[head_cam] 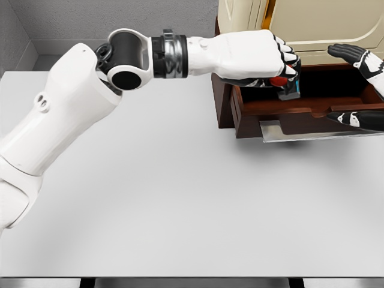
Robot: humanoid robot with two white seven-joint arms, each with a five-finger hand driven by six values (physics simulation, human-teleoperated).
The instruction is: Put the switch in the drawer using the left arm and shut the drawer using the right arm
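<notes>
My left hand (277,71) reaches across the table from the left and is curled around the switch (288,86), a small device with a red end and a blue and dark body. It holds the switch just above the open dark brown drawer (300,108) at the upper right. My right hand (360,84) stands at the drawer's right side with fingers spread, one black-tipped finger above and another low by the drawer's front edge. Most of the switch is hidden by the left fingers.
The drawer belongs to a brown cabinet (225,102) with a cream box (324,21) on top of it. A grey metal plate (300,131) sticks out under the drawer front. The white table (180,198) spreads before it, grey walls behind.
</notes>
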